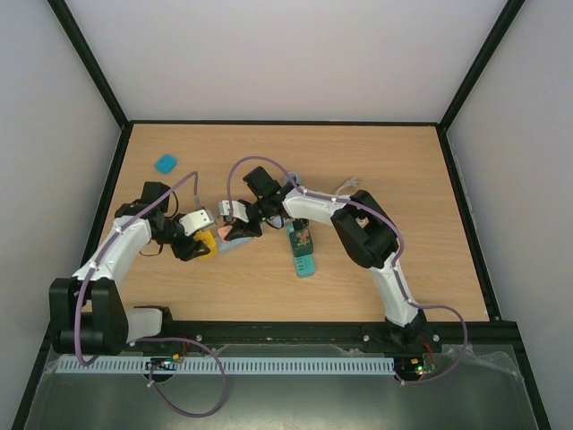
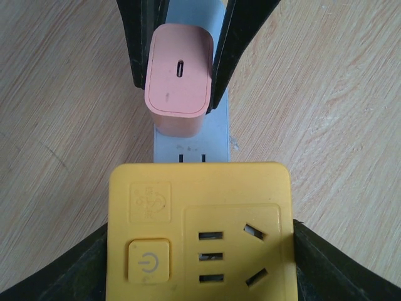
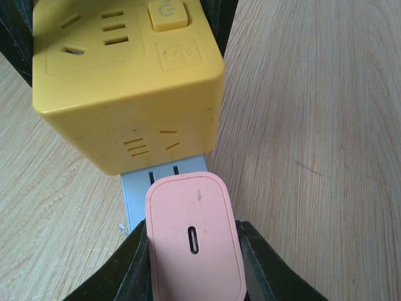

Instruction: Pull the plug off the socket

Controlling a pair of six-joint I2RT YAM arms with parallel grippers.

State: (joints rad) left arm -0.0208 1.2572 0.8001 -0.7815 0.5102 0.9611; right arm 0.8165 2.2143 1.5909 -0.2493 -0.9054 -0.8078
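Note:
A pink plug (image 3: 194,241) stands in a pale grey-blue socket strip (image 3: 139,189) lying on the wooden table. My right gripper (image 3: 194,263) is shut on the plug, one black finger pressed to each side. Right next to it on the same strip sits a yellow cube socket (image 2: 200,232) with a power button. My left gripper (image 2: 200,257) is shut on that cube from both sides. In the top view the two grippers meet at centre left, around the plug (image 1: 225,231) and the cube (image 1: 205,242).
A teal power strip (image 1: 302,252) with something plugged into it lies just right of the grippers. A small blue object (image 1: 166,163) rests at the far left. A small pale item (image 1: 347,185) lies behind the right arm.

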